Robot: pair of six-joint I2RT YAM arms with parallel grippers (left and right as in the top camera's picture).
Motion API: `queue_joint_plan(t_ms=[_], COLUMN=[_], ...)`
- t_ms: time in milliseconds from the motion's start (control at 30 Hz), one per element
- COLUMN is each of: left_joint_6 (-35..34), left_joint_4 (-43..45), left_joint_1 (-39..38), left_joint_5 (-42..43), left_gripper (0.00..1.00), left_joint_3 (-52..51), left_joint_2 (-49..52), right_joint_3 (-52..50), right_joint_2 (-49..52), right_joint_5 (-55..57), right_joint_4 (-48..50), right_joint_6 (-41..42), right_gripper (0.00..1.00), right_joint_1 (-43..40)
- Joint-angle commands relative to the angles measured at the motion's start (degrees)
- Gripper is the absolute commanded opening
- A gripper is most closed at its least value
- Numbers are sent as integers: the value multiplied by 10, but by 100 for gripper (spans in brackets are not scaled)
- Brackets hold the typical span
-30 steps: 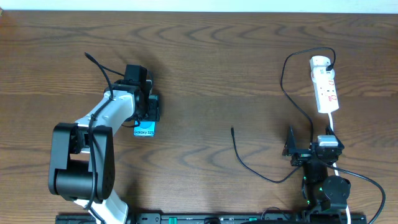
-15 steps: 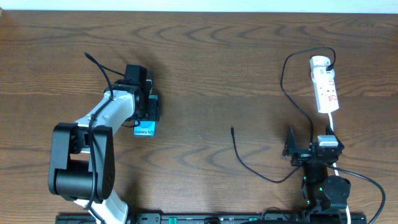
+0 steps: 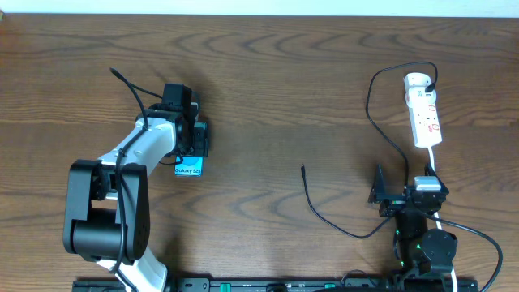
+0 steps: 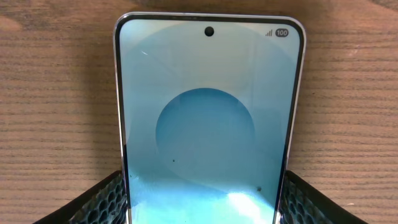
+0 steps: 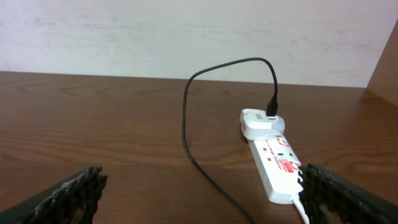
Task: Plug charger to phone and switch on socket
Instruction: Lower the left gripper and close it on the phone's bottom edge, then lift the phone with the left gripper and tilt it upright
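The phone [image 4: 205, 112] lies flat on the wooden table, its cyan screen filling the left wrist view. My left gripper [image 4: 204, 200] is shut on it, with the fingers [image 4: 99, 202] against its two long edges. In the overhead view only the phone's lower end [image 3: 188, 169] shows below the left gripper [image 3: 193, 150]. The charger [image 3: 324, 217] is a thin black cable whose free tip [image 3: 302, 169] lies mid-table. Its other end runs to the socket [image 3: 423, 113] at the far right. My right gripper [image 5: 202, 186] hangs wide open with nothing held. The cable [image 5: 186, 118] lies ahead of it and the socket [image 5: 273, 163] is beside its right finger.
A white adapter [image 5: 258, 121] sits plugged in at the socket's far end. The socket's white cord [image 3: 434, 166] trails toward the right arm's base [image 3: 426, 243]. A pale wall [image 5: 186, 31] rises behind the table's far edge.
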Motion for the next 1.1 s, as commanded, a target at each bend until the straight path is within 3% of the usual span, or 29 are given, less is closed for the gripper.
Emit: queue_joint_plan(t_ms=[0,333,567,667,767,1067], left_joint_6=[-5,-5,-15,-54,-91,-367], left_joint_4=[1,-11,-11,-15,-14,-15], left_joint_1=[-1,-1,-1,-1,-1,5], left_joint_5=[-1,19,47,53,115,281], left_gripper=[7,7,7,7,7,8], left_joint_3=[-7,19,29,29,29,29], left_joint_2=[10,-14,-116,-163,-209,-277], right_joint_3=[-1,-1,-1,-1,-1,-1], right_joint_2=[-3,-3,-3,-3,-3,-3], right_joint_5=[2,2,2,2,2,2], right_joint_4=[-3,-3,-3,-3,-3,-3], right_joint_6=[-5,-5,-5,-5,-5,-5], right_gripper=[99,99,99,99,99,99], right_joint_1=[5,5,5,5,5,5])
